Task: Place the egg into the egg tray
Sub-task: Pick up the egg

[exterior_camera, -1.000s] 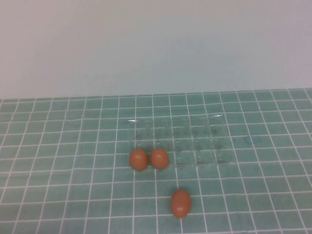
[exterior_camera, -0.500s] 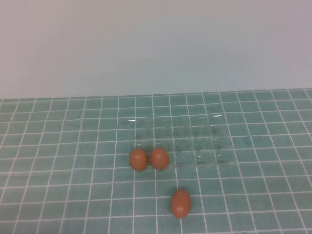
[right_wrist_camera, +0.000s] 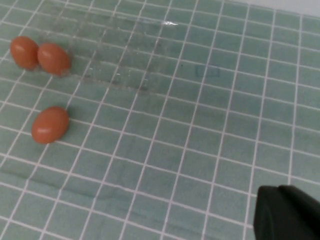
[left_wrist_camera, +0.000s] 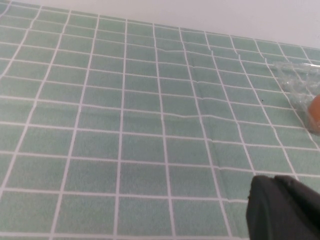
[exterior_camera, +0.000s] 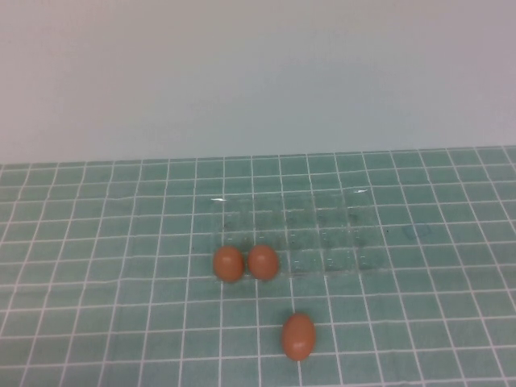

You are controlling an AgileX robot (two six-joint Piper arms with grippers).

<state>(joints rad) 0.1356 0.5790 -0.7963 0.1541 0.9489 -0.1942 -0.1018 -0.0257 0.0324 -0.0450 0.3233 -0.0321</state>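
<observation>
Three orange-brown eggs show in the high view. One egg (exterior_camera: 298,336) lies alone on the green tiled cloth, in front of the clear egg tray (exterior_camera: 355,211). It also shows in the right wrist view (right_wrist_camera: 50,125). Two more eggs (exterior_camera: 229,264) (exterior_camera: 263,262) sit side by side at the tray's front-left corner, seemingly in its front cups. My left gripper (left_wrist_camera: 272,181) and right gripper (right_wrist_camera: 277,190) show only as dark tips in their wrist views. Both are shut, empty and far from the eggs. Neither arm shows in the high view.
The green tiled cloth (exterior_camera: 97,306) covers the table up to a plain pale wall (exterior_camera: 258,81) behind. The tray's edge and one egg (left_wrist_camera: 315,112) show at the far side of the left wrist view.
</observation>
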